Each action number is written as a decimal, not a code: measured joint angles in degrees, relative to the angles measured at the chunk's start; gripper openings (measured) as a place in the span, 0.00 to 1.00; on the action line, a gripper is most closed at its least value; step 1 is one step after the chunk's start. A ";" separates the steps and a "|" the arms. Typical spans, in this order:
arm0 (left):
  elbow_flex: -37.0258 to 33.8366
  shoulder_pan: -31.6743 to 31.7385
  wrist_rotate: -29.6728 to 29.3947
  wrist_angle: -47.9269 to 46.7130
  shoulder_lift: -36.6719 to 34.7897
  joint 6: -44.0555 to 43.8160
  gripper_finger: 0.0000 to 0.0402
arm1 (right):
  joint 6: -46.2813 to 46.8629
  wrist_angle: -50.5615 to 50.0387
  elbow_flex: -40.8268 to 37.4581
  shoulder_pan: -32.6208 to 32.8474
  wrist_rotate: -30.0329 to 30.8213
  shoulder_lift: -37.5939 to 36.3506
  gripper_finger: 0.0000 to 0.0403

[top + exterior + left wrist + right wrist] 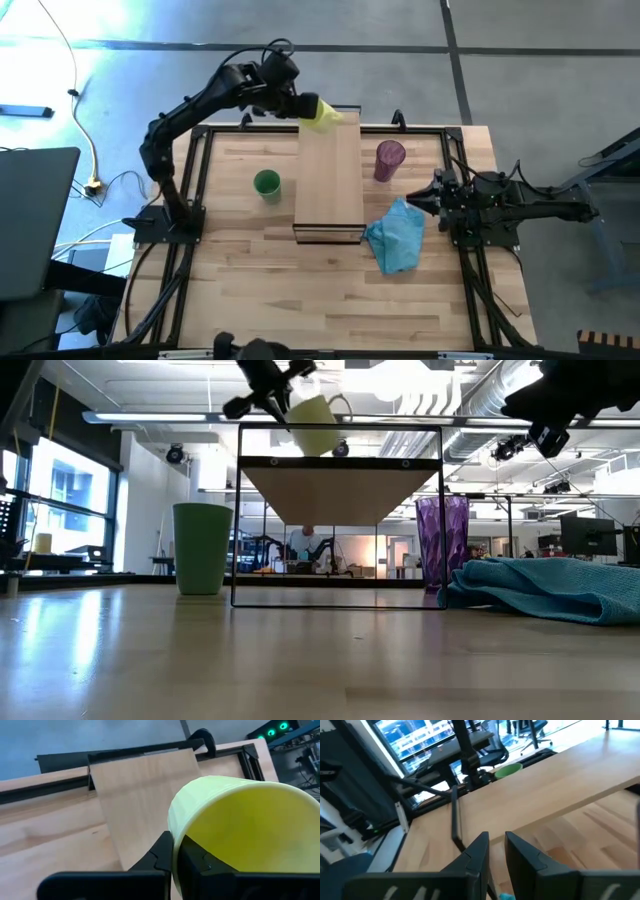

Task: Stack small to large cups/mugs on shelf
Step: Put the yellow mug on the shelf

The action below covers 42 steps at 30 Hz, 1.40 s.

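Note:
The yellow mug (322,113) hangs tilted in my left gripper (300,106), which is shut on it above the far end of the shelf (330,180). In the low view the mug (315,426) is clear above the shelf top (340,462). The small green cup (266,184) stands on its base on the table left of the shelf. The purple tumbler (390,160) stands upright to the shelf's right. My right gripper (412,200) waits raised at the table's right side, beside the blue cloth, with its fingers (481,851) a narrow gap apart. My left gripper (175,845) pinches the mug's wall at the rim (174,827), one finger (192,860) inside the mug and one (160,855) outside. It reaches in from the table's left. The mug is lifted clear and tilted, with its opening toward the wrist camera.
A crumpled blue cloth (397,237) lies on the table at the shelf's near right corner, just in front of my right gripper. A black metal frame (205,135) runs round the tabletop. The shelf's top is bare, and bare table lies near the front edge.

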 joint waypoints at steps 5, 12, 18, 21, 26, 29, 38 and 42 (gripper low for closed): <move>0.26 1.35 0.37 1.35 1.75 0.20 0.00 | -0.93 -0.06 0.00 -0.01 3.13 -0.01 0.13; 6.74 1.77 -0.37 1.69 6.18 1.45 0.00 | -1.74 -0.08 0.00 -0.01 4.79 0.00 0.13; 11.85 1.68 -0.35 -1.83 10.81 2.37 0.00 | -1.12 -1.08 0.00 -0.01 5.11 0.00 0.13; 14.18 1.70 -0.39 -5.73 13.00 3.41 0.00 | -0.96 -2.07 0.00 -0.01 5.12 0.00 0.13; 16.02 2.05 -1.53 -9.11 15.05 2.38 0.00 | -0.65 -2.77 0.00 -0.01 5.10 0.00 0.13; 16.09 2.10 -2.70 -9.13 15.05 0.23 0.00 | -0.91 -2.77 0.00 -0.01 5.11 0.00 0.13; 16.09 1.97 -2.02 -8.89 15.05 -7.95 0.00 | -2.92 -2.79 0.00 -0.01 5.19 0.00 0.13; 16.09 1.42 -1.83 -9.02 15.07 -9.16 0.00 | -4.07 -3.01 0.00 0.01 5.21 -0.01 0.13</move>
